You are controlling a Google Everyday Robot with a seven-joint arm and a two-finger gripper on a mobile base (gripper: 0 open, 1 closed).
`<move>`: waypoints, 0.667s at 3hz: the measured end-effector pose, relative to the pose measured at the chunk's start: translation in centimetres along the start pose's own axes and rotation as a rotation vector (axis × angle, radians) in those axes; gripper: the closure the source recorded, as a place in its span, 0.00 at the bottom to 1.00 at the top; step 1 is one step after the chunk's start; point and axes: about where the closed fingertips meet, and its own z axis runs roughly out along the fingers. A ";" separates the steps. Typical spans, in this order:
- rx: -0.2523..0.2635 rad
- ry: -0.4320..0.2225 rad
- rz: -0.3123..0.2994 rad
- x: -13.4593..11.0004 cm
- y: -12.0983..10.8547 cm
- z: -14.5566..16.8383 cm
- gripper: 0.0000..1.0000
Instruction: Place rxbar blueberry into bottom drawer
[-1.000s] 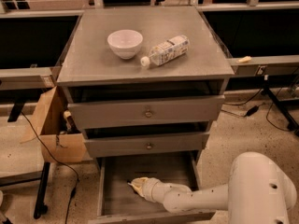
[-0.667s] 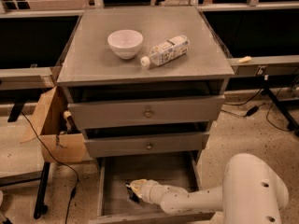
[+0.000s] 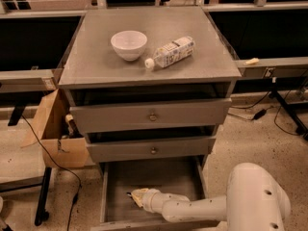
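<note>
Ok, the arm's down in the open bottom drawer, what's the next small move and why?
Probably let the rxbar blueberry go right there: the end effector sits low inside the bottom drawer, well past its front edge. I cannot make out the bar itself.

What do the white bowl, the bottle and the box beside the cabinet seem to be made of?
White bowl: likely glazed ceramic, smooth, slightly shiny. Bottle: probably plastic, printed label, white cap. Box: cardboard, matte brown, bent flaps. The gripper is inside the bottom drawer.
</note>
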 end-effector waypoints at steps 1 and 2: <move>-0.003 -0.006 0.028 0.6 0.2 0.2 0.11; -0.003 -0.007 0.033 0.7 0.3 0.2 0.00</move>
